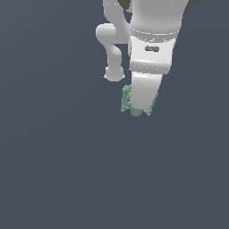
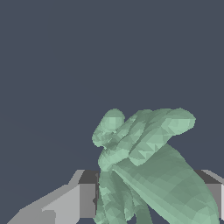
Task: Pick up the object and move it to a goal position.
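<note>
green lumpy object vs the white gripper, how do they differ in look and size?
Colour: the pale green lumpy object is green; the white gripper is plain white. Surface: the object is faceted and knobbly with short protrusions; the gripper is smooth and rounded. Size: in the exterior view the object only peeks out either side of the gripper, which hides most of it. Shared: both sit together against the bare grey background.

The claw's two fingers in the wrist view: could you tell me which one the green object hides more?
The finger at the picture's far edge: only a sliver shows beside the pale green object. The other finger shows a broad grey face.
</note>
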Controlling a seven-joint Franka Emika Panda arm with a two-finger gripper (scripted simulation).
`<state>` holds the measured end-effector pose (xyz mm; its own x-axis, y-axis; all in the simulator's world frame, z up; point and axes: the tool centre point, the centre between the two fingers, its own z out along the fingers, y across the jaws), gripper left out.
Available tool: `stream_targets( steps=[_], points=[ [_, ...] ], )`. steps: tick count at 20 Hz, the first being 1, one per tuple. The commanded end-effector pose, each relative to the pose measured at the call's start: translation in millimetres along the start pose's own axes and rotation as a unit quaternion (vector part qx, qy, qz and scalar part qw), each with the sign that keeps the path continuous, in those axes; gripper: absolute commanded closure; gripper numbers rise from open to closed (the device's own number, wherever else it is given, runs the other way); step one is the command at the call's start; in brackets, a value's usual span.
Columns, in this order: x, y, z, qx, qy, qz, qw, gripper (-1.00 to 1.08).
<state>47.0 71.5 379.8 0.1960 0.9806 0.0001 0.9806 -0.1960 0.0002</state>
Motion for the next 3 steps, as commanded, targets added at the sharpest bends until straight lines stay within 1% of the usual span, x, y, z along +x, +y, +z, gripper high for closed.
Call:
stream_targets(
  steps=[1, 3],
  points=[
    [0.1, 0.5, -0.6, 0.000, 0.000, 0.000, 1.0000, 1.08],
    [0.3, 0.4, 0.0, 0.000, 0.000, 0.000, 1.0000, 1.08]
  ],
)
